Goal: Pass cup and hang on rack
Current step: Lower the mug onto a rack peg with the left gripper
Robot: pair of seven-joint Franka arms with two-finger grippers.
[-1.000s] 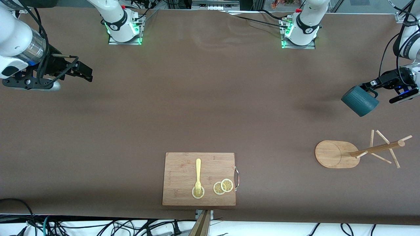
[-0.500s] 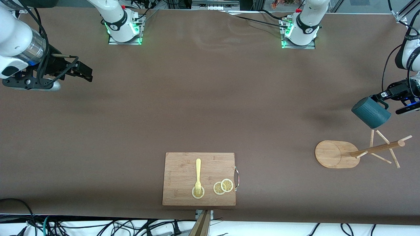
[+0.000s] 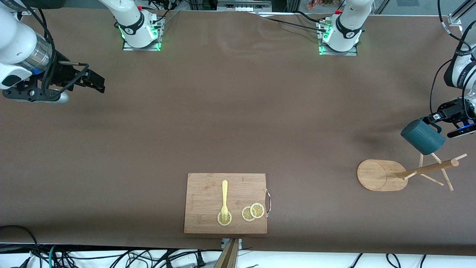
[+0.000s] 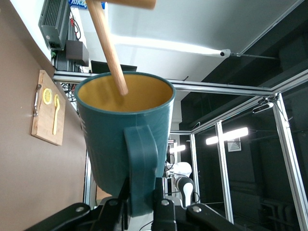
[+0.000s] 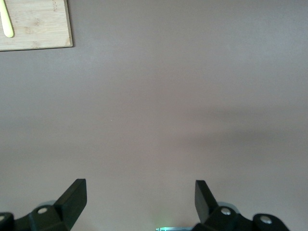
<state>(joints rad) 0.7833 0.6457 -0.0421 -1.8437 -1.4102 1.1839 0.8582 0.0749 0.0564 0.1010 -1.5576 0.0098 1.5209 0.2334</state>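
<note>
- At about 3 o'clock in the front view, the left hand [image 3: 436, 118] is up in the air over the rack [image 3: 409, 173], clenched on the handle of the cup [image 3: 423, 137].
- From the left wrist view, the black fingers [image 4: 161, 204] pinch the handle, and the cup's [image 4: 125, 139] yellowish-tan mouth faces away from the wrist.
- One thin wooden peg [image 4: 107, 44] of the rack crosses that open mouth; whether it touches the inside cannot be told.
- Toward the left arm's end of the table [image 3: 238, 123], the rack stands on an oval base.
- At about 6 o'clock lies a cutting board [image 3: 225, 203] with a yellow fork [image 3: 224, 199] and lemon slices [image 3: 253, 211].
- At about 9 o'clock, the right hand [image 3: 96, 82] waits in the air, released, fingers [image 5: 72, 197] spread wide.
</note>
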